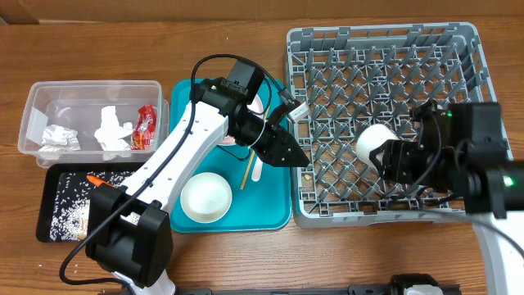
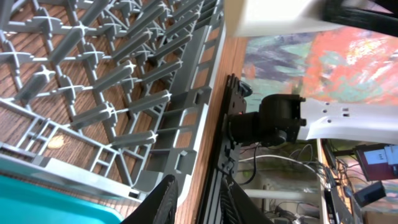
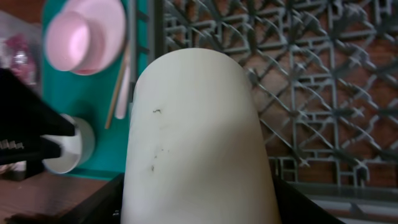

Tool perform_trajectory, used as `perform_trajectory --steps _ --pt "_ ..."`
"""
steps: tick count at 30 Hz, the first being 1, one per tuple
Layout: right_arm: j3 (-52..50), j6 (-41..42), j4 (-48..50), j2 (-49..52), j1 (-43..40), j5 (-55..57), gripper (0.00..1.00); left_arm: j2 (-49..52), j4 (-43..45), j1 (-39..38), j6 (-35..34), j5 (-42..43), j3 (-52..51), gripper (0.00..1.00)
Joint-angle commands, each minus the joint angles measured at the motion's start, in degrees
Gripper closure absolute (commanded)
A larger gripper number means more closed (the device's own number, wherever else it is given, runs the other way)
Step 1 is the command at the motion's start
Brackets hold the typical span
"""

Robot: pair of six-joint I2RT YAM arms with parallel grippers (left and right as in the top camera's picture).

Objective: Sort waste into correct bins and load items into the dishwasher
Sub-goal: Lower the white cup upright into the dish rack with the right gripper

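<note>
Currently the small white cup [image 1: 375, 144] is gripped by the right gripper [image 1: 386, 156] above the pegs of the grey dish rack [image 1: 471, 57], near its middle, and is not yet set down. If it is released tilted, a peg may be caught and the cup tipped or rolled out of place. The left gripper [image 1: 288, 151] is held at the rack's left edge, over the teal tray [image 1: 274, 215], its jaws narrowly parted with nothing between them. A clash could follow if either arm is swung across.

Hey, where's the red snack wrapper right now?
In the overhead view, the red snack wrapper lies inside the clear plastic tub at far left, at the tub's right end next to the crumpled white napkins.
</note>
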Motion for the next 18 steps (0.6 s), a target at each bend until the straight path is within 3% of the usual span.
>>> perform_trajectory --steps 1,9,18 --pt "1.0 3.9 -1.2 4.2 -0.1 6.7 0.60 -0.8 -0.2 0.2 -1.0 -1.2 1.1 0.74" --pt "1.0 9.7 -2.8 14.1 -0.1 15.2 0.59 -0.8 -0.6 0.2 -1.0 -1.2 1.1 0.75" --pt "1.0 9.9 -2.4 21.7 -0.6 15.9 0.60 -0.8 -0.6 0.2 -1.0 -1.2 1.1 0.75"
